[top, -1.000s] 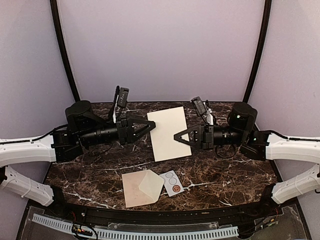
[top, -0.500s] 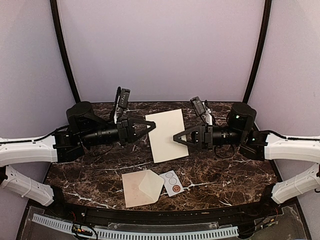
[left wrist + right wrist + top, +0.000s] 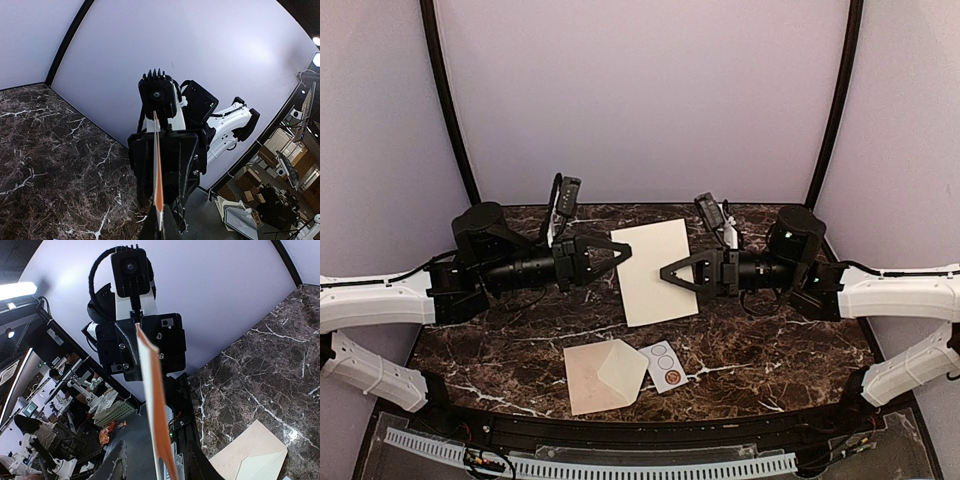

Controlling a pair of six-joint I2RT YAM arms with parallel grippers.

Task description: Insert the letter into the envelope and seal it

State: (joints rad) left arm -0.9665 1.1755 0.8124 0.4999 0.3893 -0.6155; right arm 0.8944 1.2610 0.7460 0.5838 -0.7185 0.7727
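The letter (image 3: 645,298) is in the middle of the dark marble table (image 3: 770,340), between the two grippers, which point at each other from the left and from the right. In the top view it shows its broad cream face, with the long sides running from far to near and a little turned.

The left gripper (image 3: 626,250) meets the left long edge of the letter, close to the far left corner. In the left wrist view the sheet is seen edge-on as one thin strip, and it goes straight down into the fingertips, which are pressed together on it. So this gripper pinches the letter.

The right gripper (image 3: 665,272) reaches over the right part of the sheet, about at its middle height. In the right wrist view the letter again stands edge-on, and the two fingers (image 3: 116,462) stand spread, one on each side of it. A gap shows between the paper and each finger, so these jaws are around the sheet but do not press it.

The envelope (image 3: 605,378) lies flat on the near part of the table, well apart from the letter. A small white card with circles (image 3: 665,365) lies just beside it on the right.
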